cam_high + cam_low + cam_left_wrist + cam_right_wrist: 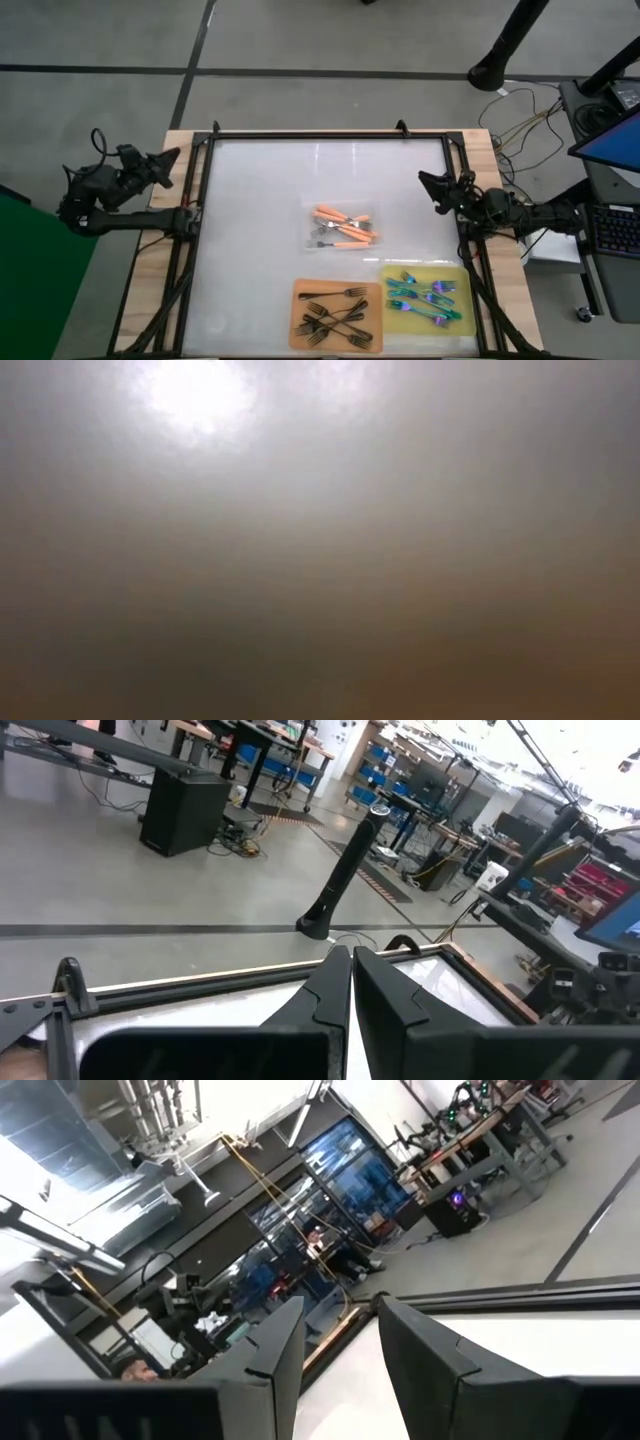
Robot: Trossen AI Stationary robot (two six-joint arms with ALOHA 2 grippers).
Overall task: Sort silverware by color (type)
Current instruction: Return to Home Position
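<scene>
High view: your sorting looks done, black forks (335, 315) on the orange mat (300, 290), iridescent forks (425, 297) beside it, orange-handled forks (343, 228) beyond it. Your left gripper (350, 958) is pressed together, right gripper (340, 1304) spread.

Black jointed left arm (105, 195) and right arm (520, 212) carry angular wedge-shaped fingers (318, 1005).

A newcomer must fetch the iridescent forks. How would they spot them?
On the white table, two coloured mats lie side by side along the high view's lower edge. The iridescent forks lie on the yellow mat, toward the right arm. Unlike the black forks on the orange mat, they shimmer blue-purple.
</scene>
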